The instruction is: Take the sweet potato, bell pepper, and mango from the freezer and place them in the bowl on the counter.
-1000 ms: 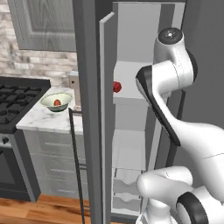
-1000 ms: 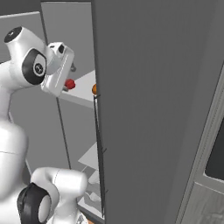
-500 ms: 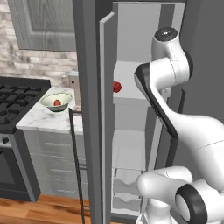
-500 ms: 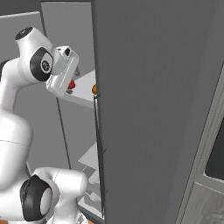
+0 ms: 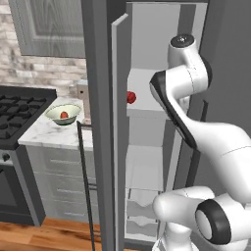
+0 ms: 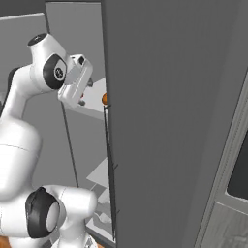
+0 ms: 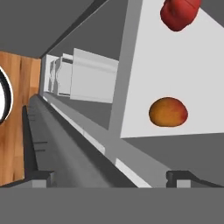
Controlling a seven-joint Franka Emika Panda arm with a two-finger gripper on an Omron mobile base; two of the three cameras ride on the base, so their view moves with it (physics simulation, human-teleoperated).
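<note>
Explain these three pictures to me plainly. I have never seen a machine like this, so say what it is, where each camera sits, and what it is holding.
The machine is a white robot arm on a base that drives, in a computer-rendered kitchen. Two cameras ride on the base behind the arm, one to its left and one to its right. The third sits on the hand and looks along the gripper, whose two dark fingertips stand wide apart and hold nothing.

The arm is reaching into the open freezer. On its pale shelf lie the orange mango and the red bell pepper. To the left, on the marble counter, stands the bowl with a small reddish item already inside, most likely the sweet potato.
</note>
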